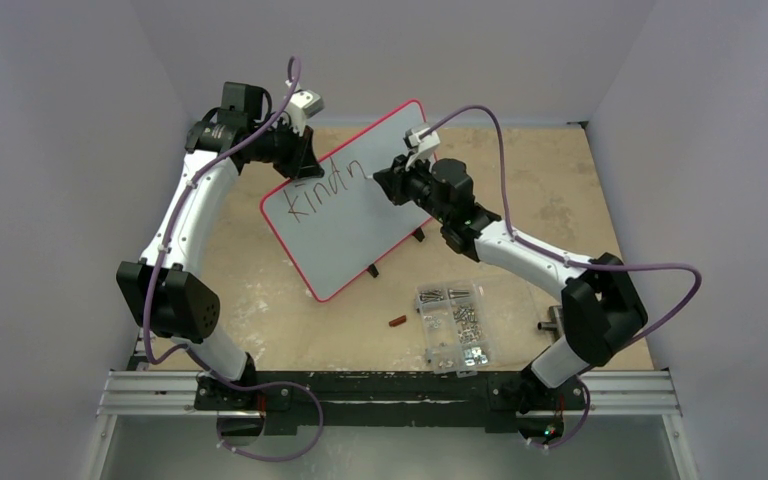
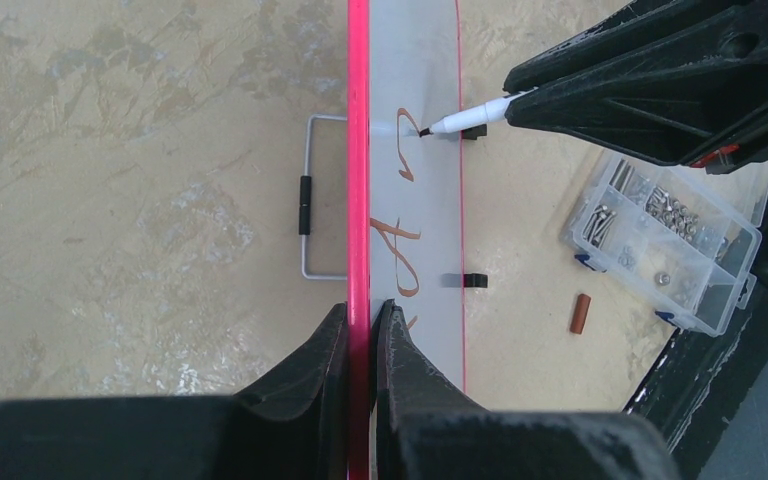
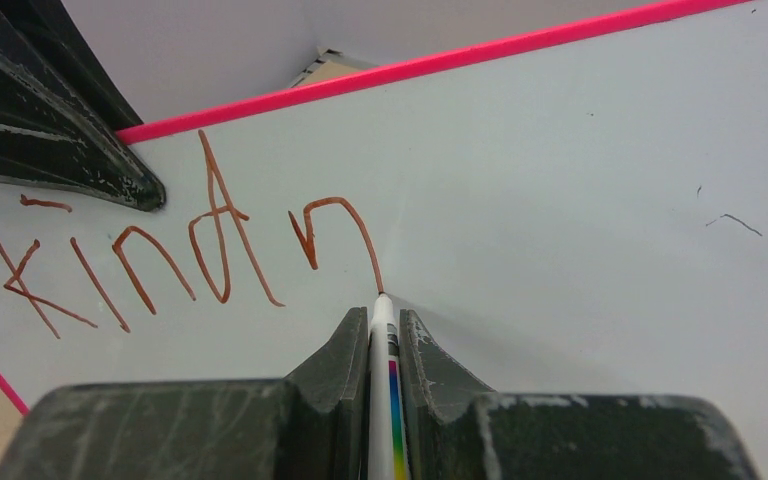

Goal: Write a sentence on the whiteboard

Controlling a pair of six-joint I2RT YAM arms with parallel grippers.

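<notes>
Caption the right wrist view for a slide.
Right claw shut on a white marker, its tip on the whiteboard ending the rust-coloured letters "kindn".

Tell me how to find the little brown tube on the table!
Start at the tilted whiteboard in the middle of the table. Near its closest corner sits a clear box of screws; the little brown tube lies beside that box, toward the left arm. It alone is reddish-brown and loose.
</notes>
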